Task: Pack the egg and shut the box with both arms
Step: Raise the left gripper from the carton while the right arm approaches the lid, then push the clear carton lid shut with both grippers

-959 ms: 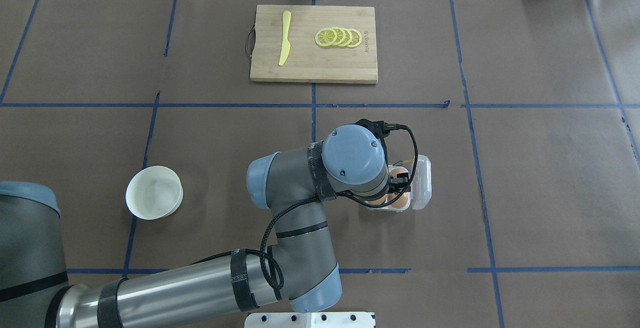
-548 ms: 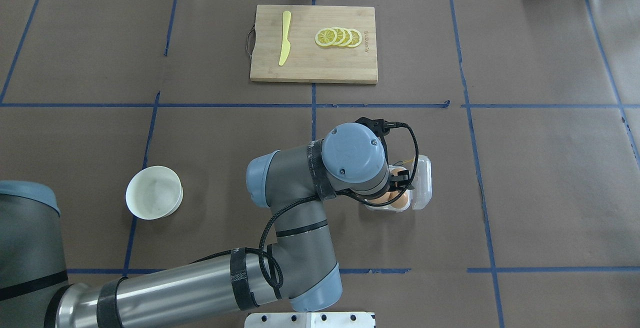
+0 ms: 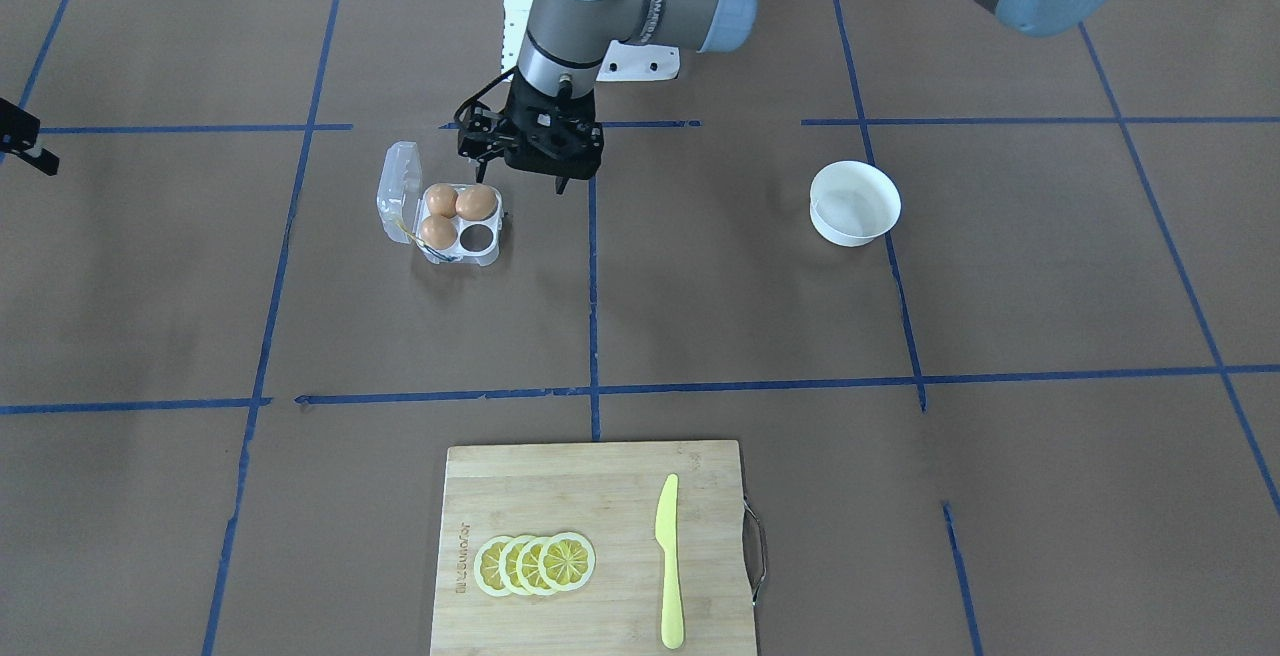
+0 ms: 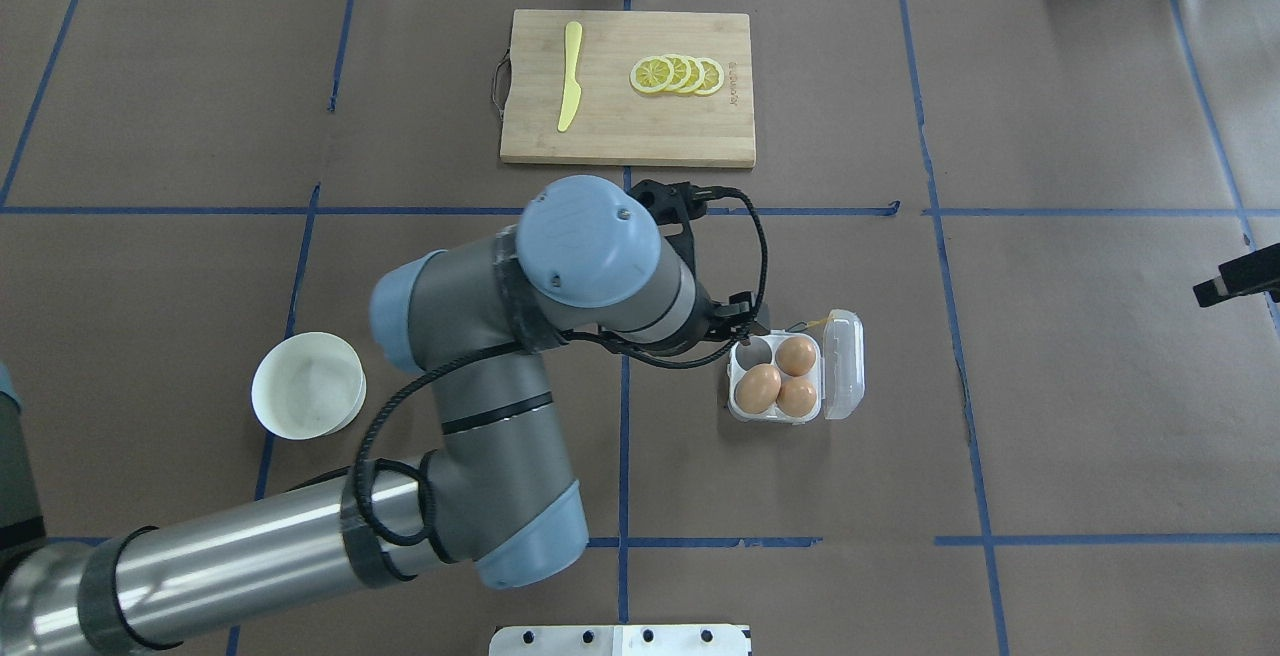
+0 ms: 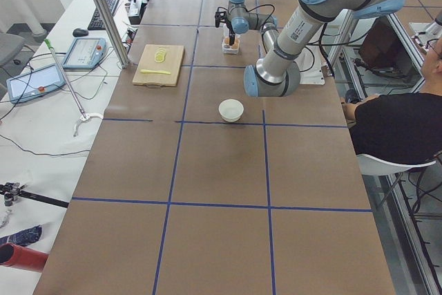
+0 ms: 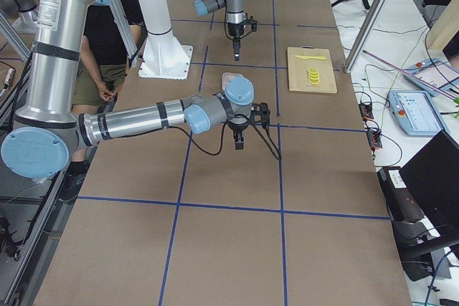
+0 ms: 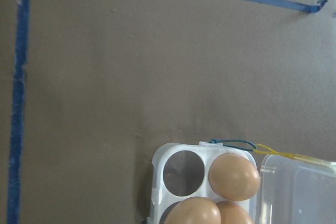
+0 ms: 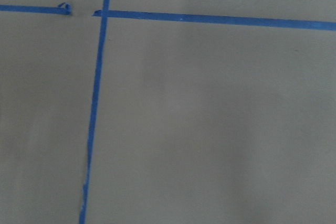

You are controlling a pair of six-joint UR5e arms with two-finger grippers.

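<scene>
— Tell me please, where does the box stand now?

— You see the box [image 3: 455,254] on the brown surface [image 4: 1100,386], a little right of the middle. Its clear lid [image 4: 846,364] is open and stands along the right side. The yellow string [image 7: 283,153] lies at the far right corner.

— And the eggs?

— Three eggs [image 4: 797,355] sit in the cups: one far right and two in the near row, close together. The far left cup [image 4: 755,350] is empty.

— What about the grippers?

— The left gripper [image 3: 522,174] hangs above the surface just beside the box, at its far left corner. Its fingers are apart and hold nothing. The right gripper [image 6: 239,141] hangs over bare surface, well apart from the box, to the right. Its fingers are apart. Its own camera shows only the surface and blue tape [image 8: 94,103].

— What else lies there?

— The white bowl [image 4: 275,366] stands well to the left of the box. On the far side you have the wooden cutting board [image 4: 620,136]. The yellow knife [image 4: 570,76] lies on its left part and the lemon slices [image 4: 678,75] lie on its right part.
</scene>
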